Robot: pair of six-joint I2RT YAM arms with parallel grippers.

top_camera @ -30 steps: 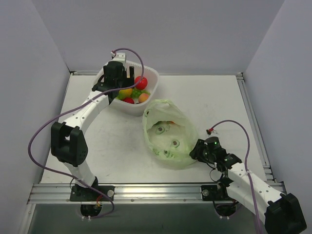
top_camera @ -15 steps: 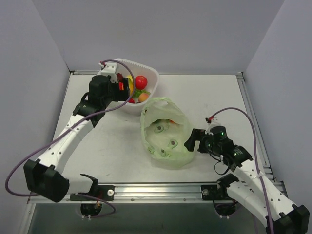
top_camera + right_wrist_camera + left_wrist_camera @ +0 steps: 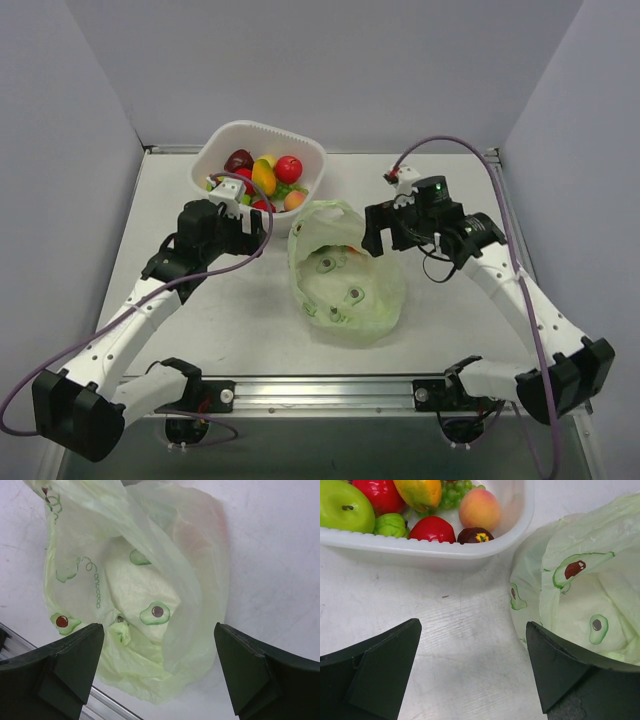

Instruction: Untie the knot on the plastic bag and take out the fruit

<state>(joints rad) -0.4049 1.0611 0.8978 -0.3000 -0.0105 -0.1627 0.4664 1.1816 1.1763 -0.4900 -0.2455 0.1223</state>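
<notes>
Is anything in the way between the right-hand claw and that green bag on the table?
Nothing visible. The right gripper hangs over the plastic bag with its jaws open, and its wrist camera looks down onto the crinkled film with nothing in between. The white basket and the left gripper sit off to the side.

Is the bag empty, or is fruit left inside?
Not empty, it seems: an orange-red shape shows through the bag near its far end. Which fruit it is, cannot tell.
</notes>
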